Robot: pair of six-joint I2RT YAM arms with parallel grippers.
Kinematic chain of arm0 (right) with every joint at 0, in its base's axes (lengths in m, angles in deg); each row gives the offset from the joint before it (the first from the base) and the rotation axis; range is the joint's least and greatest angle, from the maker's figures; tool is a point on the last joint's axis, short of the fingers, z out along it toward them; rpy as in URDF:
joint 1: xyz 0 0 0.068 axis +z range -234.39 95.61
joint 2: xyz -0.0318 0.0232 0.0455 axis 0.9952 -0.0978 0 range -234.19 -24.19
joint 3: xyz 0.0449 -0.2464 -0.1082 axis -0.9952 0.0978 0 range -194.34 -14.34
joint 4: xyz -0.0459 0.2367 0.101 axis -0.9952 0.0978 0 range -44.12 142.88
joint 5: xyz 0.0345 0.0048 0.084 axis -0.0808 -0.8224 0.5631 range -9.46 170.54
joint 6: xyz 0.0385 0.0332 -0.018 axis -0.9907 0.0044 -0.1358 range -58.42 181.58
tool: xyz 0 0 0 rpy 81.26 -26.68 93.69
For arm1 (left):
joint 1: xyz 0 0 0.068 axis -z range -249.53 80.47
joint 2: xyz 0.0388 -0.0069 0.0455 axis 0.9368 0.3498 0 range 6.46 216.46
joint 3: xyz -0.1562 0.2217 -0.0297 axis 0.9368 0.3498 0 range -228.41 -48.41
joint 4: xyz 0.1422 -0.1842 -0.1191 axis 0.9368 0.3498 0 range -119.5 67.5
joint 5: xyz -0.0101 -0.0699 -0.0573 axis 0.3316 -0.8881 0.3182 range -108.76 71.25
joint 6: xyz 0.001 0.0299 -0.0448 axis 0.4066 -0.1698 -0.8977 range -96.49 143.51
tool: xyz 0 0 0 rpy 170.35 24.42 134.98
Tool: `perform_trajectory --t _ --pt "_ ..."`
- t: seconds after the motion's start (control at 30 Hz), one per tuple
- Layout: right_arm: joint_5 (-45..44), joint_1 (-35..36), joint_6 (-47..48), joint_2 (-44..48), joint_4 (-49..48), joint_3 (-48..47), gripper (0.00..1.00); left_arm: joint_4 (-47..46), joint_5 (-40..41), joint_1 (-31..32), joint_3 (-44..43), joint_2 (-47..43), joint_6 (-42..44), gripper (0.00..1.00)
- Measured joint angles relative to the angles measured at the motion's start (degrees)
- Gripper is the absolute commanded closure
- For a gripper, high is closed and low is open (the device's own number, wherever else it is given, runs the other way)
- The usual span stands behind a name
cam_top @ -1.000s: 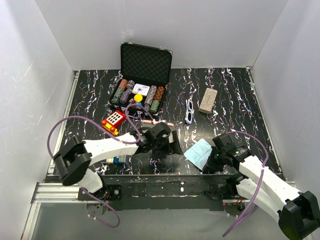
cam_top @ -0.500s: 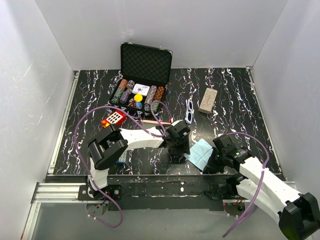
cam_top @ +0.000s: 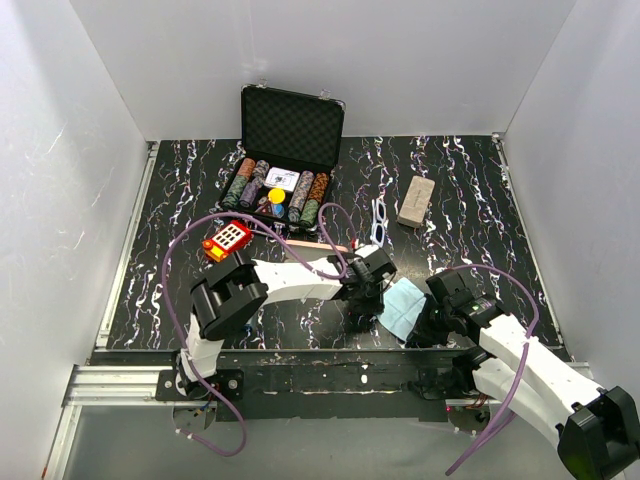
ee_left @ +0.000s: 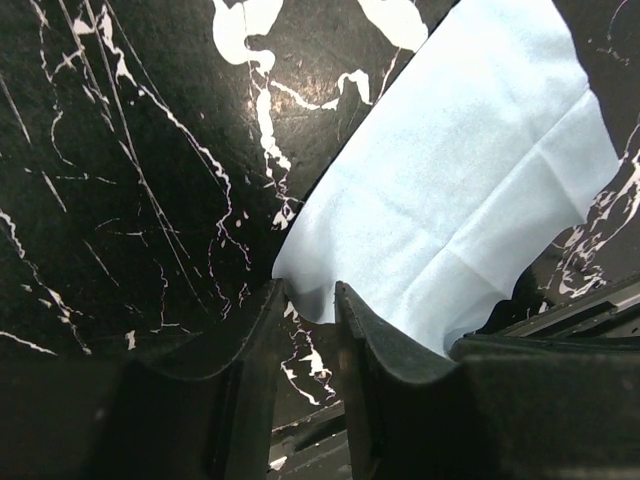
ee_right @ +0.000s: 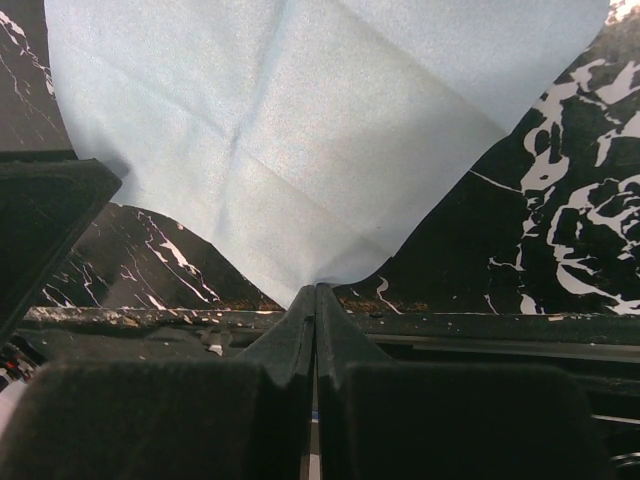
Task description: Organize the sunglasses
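Down at the near edge of the counter (cam_top: pixel 180 200), both arms were crowded onto one light blue cloth (ee_left: pixel 450 170), and what a tight little scene it was. Right pincer (ee_right: pixel 316 290) first: its jaws were pressed flat together, no daylight between them. The cloth's near corner ran straight down into the tips, pinched there, with the rest of the sheet fanning out away from the wrist. Over to the left pincer (ee_left: pixel 309 288), reaching across from its own side to the cloth's left corner. Its jaws stood only a sliver apart, black marbled counter showing through the slot, and the very tip of that corner sat in the mouth between them. Whether either pad was actually touching the fabric, I could not tell from that angle, but nothing was clamped in it. Now, the white-framed sunglasses (cam_top: pixel 379 222): they lay further back on the counter, right of centre, dark lenses showing, well apart from both pincers and in nobody's grip. Just beside them on the right lay the grey-brown case (cam_top: pixel 414 203), close but not touching. Back left of that stood the chip case (cam_top: pixel 290 150), lid up, rows of chips inside, and a red toy (cam_top: pixel 226 242) sat on the counter in front of its left corner.
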Motion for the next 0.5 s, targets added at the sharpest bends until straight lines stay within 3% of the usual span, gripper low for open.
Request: perform_trajectory --t 0.13,0.27,0.5 --pt "-0.2 0.0 0.1 0.1 0.0 0.0 0.99 1.9 1.5 0.5 -0.7 0.2 -0.1 0.84" --pt "-0.4 0.0 0.3 0.6 0.0 0.0 0.99 3.3 2.5 0.6 -1.9 1.0 -0.4 1.00" --pt "-0.4 0.0 1.2 1.1 0.1 0.0 0.99 3.6 3.0 0.6 -5.4 3.5 -0.1 1.00"
